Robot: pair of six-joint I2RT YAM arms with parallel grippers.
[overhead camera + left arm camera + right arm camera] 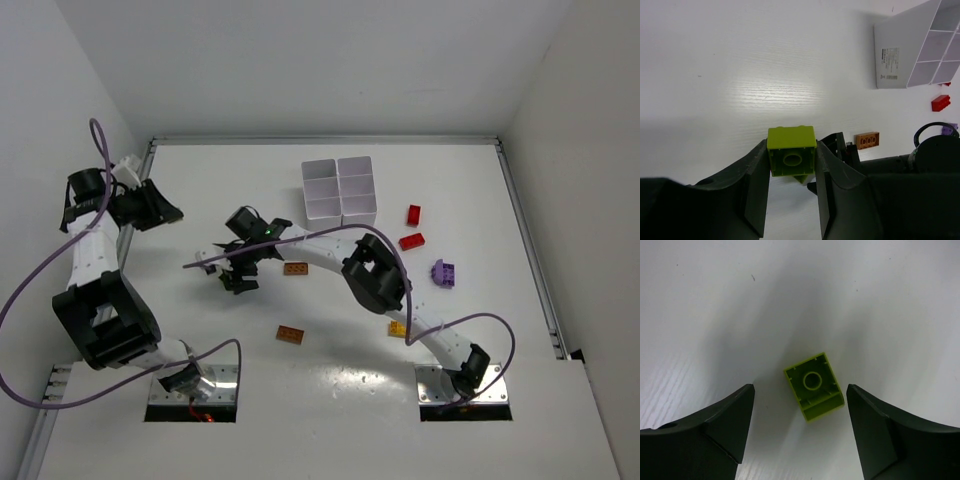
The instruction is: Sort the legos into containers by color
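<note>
My left gripper is shut on a lime lego, held above the table with its hollow underside toward the camera. In the top view this gripper hangs at the far left. My right gripper is open, its fingers either side of a second lime lego that lies on its side on the table, touching neither finger. In the top view the right gripper is left of centre and hides that brick. The white containers stand at the back centre, their side wall also showing in the left wrist view.
Two red legos and a purple one lie right of the tray. An orange-brown lego sits beside the right arm, another nearer the front. A yellow one shows under the right arm's elbow.
</note>
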